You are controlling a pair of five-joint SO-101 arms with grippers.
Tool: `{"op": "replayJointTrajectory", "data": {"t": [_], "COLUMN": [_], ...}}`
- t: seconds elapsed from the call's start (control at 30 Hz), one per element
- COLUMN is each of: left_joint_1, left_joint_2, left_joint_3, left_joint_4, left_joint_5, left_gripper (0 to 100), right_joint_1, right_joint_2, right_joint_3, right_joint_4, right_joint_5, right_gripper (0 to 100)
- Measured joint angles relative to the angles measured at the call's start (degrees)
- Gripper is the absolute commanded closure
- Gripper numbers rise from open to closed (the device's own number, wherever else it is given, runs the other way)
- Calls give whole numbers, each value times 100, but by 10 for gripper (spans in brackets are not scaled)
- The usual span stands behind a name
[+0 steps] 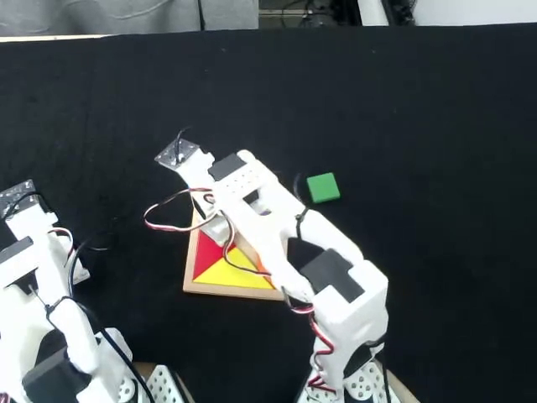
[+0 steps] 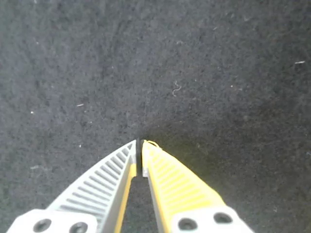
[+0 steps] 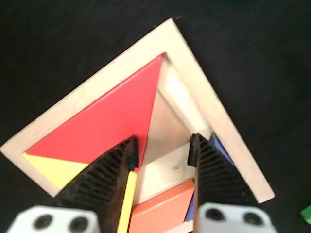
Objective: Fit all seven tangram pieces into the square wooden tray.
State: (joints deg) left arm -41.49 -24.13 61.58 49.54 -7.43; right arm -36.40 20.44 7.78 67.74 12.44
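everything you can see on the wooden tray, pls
The wooden tray is square, made of pale bare wood with a raised rim, and lies flat on the black table. Inside sit a red triangle, a yellow triangle, an orange piece and a blue piece. A patch of its floor is bare. The right hand hangs open above that patch. Whether it touches the tray cannot be told.

The right arm covers most of the tray from above. The right gripper, jaws spread, straddles the tray's bare floor beside the red triangle. A green square lies just right of that arm. The left arm fills the near left corner of the table.
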Motion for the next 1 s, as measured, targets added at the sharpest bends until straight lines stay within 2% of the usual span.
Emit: {"op": "replayJointTrajectory", "data": {"t": [1.0], "left_joint_1": [0], "left_joint_2": [0], "left_joint_3": [0], "left_joint_4": [0], "left_joint_5": [0], "left_gripper": [966], "right_joint_1": [70], "right_joint_2": [448], "right_joint_3": [-501], "right_joint_4": [-9], "right_joint_5": [114], "right_gripper": [840]}}
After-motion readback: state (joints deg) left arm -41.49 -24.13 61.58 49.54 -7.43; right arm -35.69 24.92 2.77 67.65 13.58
